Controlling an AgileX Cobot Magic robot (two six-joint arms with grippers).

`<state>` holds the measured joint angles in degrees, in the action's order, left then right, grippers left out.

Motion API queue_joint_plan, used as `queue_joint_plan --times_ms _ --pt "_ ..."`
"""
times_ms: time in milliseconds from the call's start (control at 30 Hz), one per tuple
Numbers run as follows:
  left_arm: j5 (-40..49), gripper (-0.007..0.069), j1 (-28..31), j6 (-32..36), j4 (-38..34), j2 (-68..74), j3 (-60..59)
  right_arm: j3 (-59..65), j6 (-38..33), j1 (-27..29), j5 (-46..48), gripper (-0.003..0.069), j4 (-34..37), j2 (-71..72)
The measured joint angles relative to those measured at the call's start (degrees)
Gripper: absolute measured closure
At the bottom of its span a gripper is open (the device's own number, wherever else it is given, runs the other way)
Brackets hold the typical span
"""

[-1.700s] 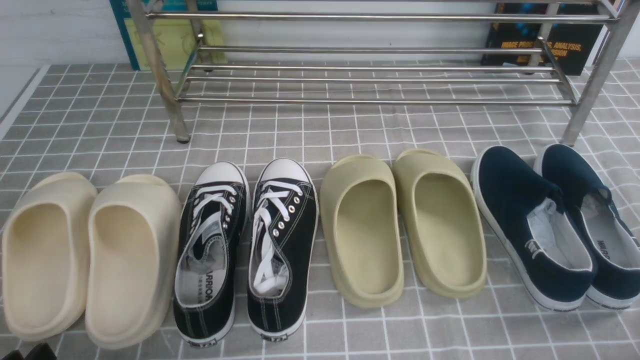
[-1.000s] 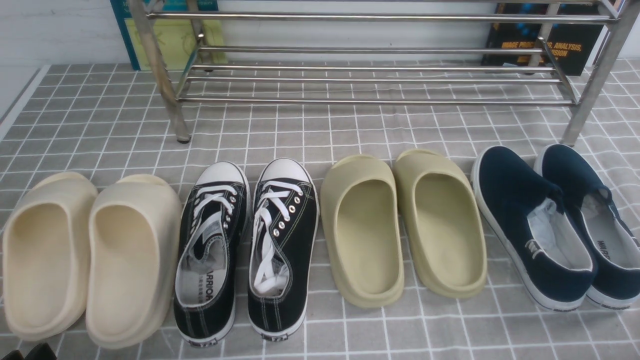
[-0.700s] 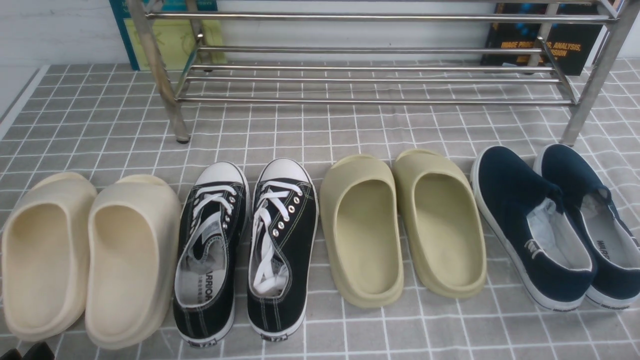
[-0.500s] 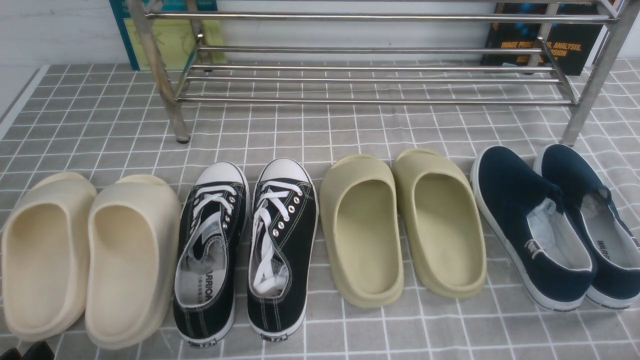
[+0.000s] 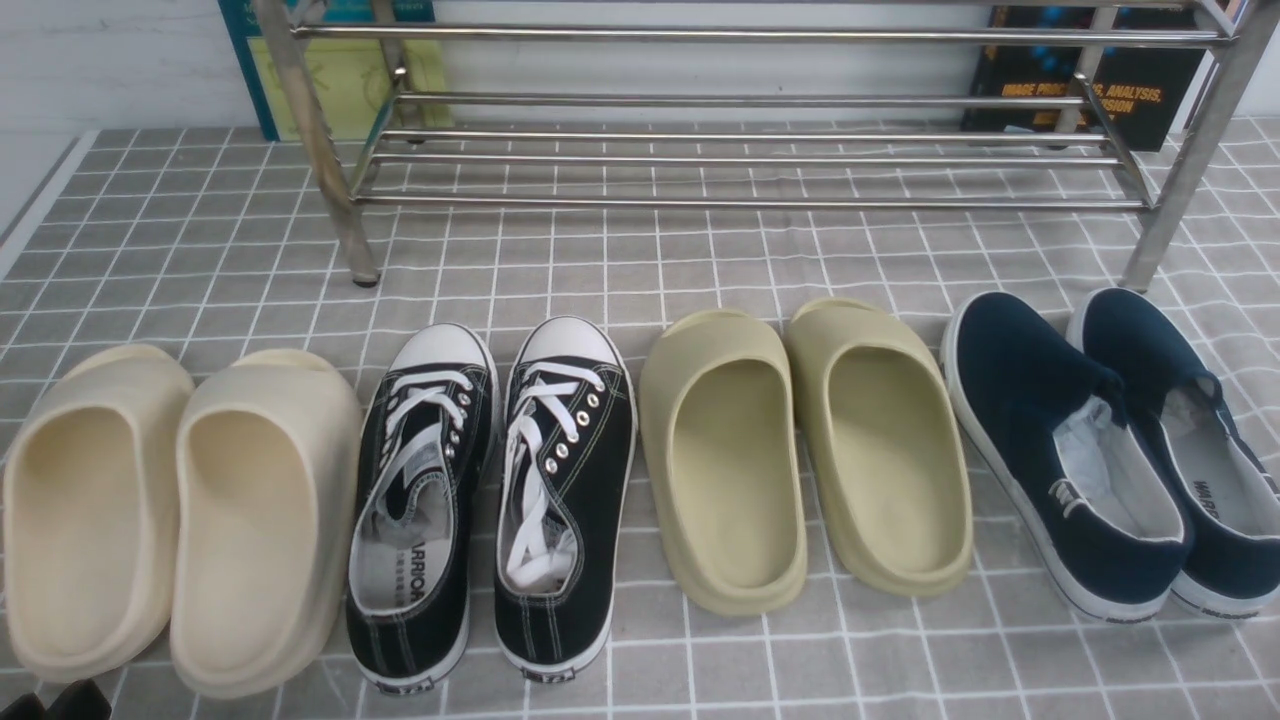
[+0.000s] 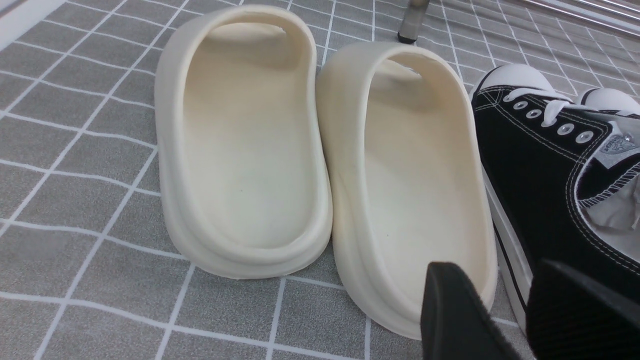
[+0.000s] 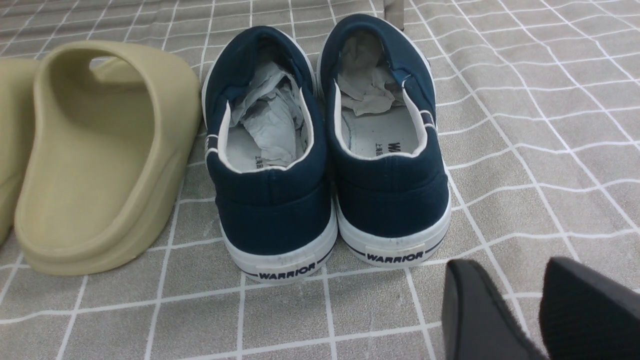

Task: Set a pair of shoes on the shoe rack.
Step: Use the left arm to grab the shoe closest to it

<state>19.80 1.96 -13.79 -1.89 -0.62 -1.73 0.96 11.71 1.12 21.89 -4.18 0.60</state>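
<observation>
Black canvas sneakers (image 5: pixel 590 480) stand on the table (image 5: pixel 700 270), toes toward the shoe rack (image 5: pixel 740 201), so you can carry them straight forward | beige slippers (image 5: pixel 265 520) crowd one flank, olive slippers (image 5: pixel 725 460) the other: enter from the heels | left pincer (image 6: pixel 497 267) parted, empty, by the sneakers | right pincer (image 7: pixel 512 262) parted, empty, behind navy slip-ons (image 7: pixel 272 200)

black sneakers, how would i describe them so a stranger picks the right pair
Four pairs sit in a row before the silver shoe rack. The black sneakers are second from the left, between the cream slippers and the olive slippers. Only they have white laces and toe caps.
</observation>
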Motion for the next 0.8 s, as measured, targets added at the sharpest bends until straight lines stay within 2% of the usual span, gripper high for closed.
queue_joint_plan --times_ms 567,767,800 --pt "-0.07 0.0386 0.0 0.0 -1.85 0.0 0.0 0.0 0.0 0.0 0.0 0.042 0.0 0.0" --pt "-1.0 0.0386 0.0 -0.81 -10.68 0.0 0.0 0.0 0.0 0.0 0.0 0.042 0.0 0.0" --pt "-1.2 0.0386 0.0 -3.85 -18.66 0.0 0.0 0.0 0.0 0.0 0.0 0.042 0.0 0.0"
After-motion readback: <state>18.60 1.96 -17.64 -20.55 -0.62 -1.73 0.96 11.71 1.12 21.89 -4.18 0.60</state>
